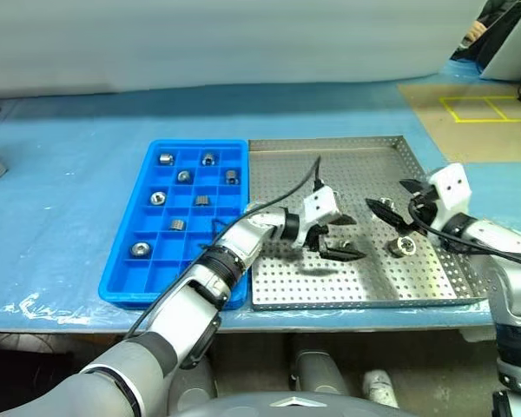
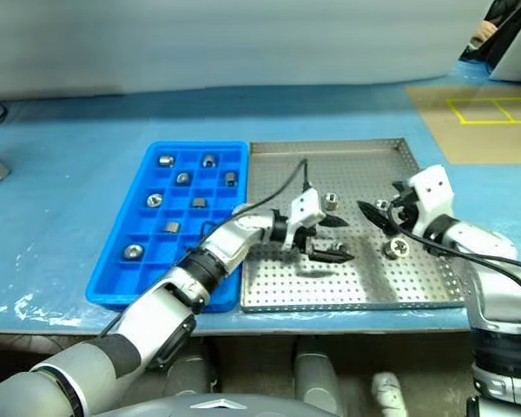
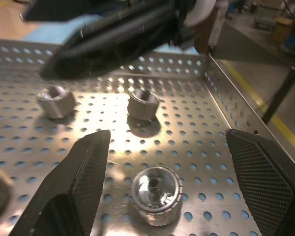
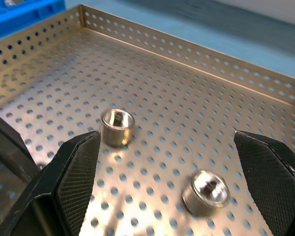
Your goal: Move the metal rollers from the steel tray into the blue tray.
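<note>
The steel tray lies right of the blue tray, which holds several metal rollers in its compartments. More rollers stand on the steel tray's perforated floor: two in the right part and two near the middle. My left gripper reaches across the steel tray, open and empty, with a roller on the floor between its fingers. My right gripper hovers open and empty over the tray's right part, facing two rollers.
A blue sheet covers the table around both trays. The two grippers are close together over the steel tray; a finger of the right gripper crosses the left wrist view. Yellow floor markings lie far right.
</note>
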`<state>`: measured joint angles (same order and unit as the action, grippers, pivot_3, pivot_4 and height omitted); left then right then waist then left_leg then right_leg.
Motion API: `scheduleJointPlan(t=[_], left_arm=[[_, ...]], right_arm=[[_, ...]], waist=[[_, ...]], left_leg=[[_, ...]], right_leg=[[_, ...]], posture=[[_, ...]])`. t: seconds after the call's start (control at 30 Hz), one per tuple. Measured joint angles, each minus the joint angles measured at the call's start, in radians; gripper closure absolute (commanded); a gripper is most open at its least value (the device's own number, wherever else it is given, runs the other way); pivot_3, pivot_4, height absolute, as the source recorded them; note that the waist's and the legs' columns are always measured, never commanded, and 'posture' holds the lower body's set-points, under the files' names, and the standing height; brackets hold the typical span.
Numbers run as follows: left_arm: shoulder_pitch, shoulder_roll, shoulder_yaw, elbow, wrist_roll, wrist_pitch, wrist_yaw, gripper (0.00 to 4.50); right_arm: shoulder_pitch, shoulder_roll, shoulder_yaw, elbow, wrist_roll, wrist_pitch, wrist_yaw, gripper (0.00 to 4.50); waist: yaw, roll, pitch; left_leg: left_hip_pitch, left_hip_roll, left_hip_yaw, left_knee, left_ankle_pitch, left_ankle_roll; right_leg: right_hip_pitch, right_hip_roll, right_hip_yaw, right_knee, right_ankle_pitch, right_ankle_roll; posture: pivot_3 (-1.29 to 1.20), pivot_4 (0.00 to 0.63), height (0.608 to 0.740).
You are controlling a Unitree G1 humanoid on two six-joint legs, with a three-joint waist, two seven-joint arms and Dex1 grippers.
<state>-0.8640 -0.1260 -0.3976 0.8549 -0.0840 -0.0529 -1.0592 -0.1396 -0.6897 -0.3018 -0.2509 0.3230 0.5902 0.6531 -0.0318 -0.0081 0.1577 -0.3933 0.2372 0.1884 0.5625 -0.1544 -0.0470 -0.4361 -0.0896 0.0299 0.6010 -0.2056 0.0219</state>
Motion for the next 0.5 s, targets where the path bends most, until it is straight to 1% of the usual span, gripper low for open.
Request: scheduleJointPlan(t=[0.13, 0.23, 0.27, 0.3, 0.33, 0.37, 0.4, 0.5], left_arm=[[-0.034, 0.0, -0.027, 0.133, 0.097, -0.061, 0.033, 0.55], [-0.055, -0.002, -0.04, 0.189, 0.156, -0.117, 0.091, 1.11], [-0.059, -0.002, -0.032, 0.198, 0.158, -0.126, 0.102, 1.42], [-0.059, -0.003, -0.017, 0.204, 0.153, -0.129, 0.108, 1.77], [-0.059, -0.004, 0.006, 0.206, 0.141, -0.13, 0.108, 2.1], [-0.058, -0.007, 0.047, 0.206, 0.104, -0.108, 0.107, 2.47], [-0.059, -0.007, 0.082, 0.202, 0.076, -0.085, 0.107, 2.74], [-0.06, -0.007, 0.21, 0.138, -0.058, 0.038, 0.087, 2.74]], right_arm=[[0.059, -0.001, -0.05, -0.055, 0.021, 0.023, -0.021, 0.0], [0.078, 0.0, -0.054, -0.072, 0.031, 0.023, -0.027, 0.0], [0.079, 0.0, -0.054, -0.073, 0.032, 0.021, -0.029, 0.0], [0.079, 0.0, -0.054, -0.073, 0.032, 0.019, -0.031, 0.0], [0.078, 0.001, -0.053, -0.071, 0.032, 0.014, -0.034, 0.0], [0.075, 0.004, -0.048, -0.061, 0.03, 0.003, -0.037, 0.0], [0.072, 0.006, -0.043, -0.052, 0.028, -0.005, -0.038, 0.0], [0.029, 0.021, 0.007, 0.007, 0.011, -0.04, -0.038, 0.0]], waist=[[-0.016, 0.0, 0.0], [-0.025, 0.001, -0.001], [-0.029, 0.002, -0.001], [-0.032, 0.003, -0.002], [-0.035, 0.003, -0.002], [-0.038, 0.003, -0.002], [-0.038, 0.003, -0.002], [-0.039, 0.003, -0.002]], left_leg=[[-0.002, 0.0, 0.001, 0.002, -0.002, 0.003], [-0.002, 0.0, 0.001, 0.002, -0.004, 0.006], [-0.002, 0.0, 0.001, 0.002, -0.004, 0.007], [-0.002, 0.0, 0.001, 0.001, -0.005, 0.007], [-0.002, -0.001, 0.002, 0.001, -0.005, 0.009], [-0.002, -0.001, 0.003, 0.002, -0.006, 0.01], [-0.003, -0.001, 0.004, 0.002, -0.006, 0.01], [-0.002, 0.0, 0.005, 0.001, -0.007, 0.011]], right_leg=[[0.0, -0.001, 0.0, -0.001, 0.0, 0.0], [0.002, -0.001, 0.0, -0.005, 0.0, 0.0], [0.004, -0.001, 0.0, -0.007, 0.001, 0.0], [0.005, -0.001, 0.0, -0.01, 0.002, 0.0], [0.005, -0.002, 0.0, -0.012, 0.005, -0.005], [0.005, -0.002, 0.0, -0.012, 0.006, -0.006], [0.004, -0.003, 0.0, -0.012, 0.007, -0.007], [0.004, -0.003, 0.0, -0.012, 0.007, -0.008]], posture=[[-0.52, 0.15, 0.74], [-0.5, 0.15, 0.74], [-0.5, 0.15, 0.74], [-0.48, 0.15, 0.74], [-0.47, 0.15, 0.74], [-0.45, 0.15, 0.74], [-0.43, 0.15, 0.74], [-0.39, 0.15, 0.74]])
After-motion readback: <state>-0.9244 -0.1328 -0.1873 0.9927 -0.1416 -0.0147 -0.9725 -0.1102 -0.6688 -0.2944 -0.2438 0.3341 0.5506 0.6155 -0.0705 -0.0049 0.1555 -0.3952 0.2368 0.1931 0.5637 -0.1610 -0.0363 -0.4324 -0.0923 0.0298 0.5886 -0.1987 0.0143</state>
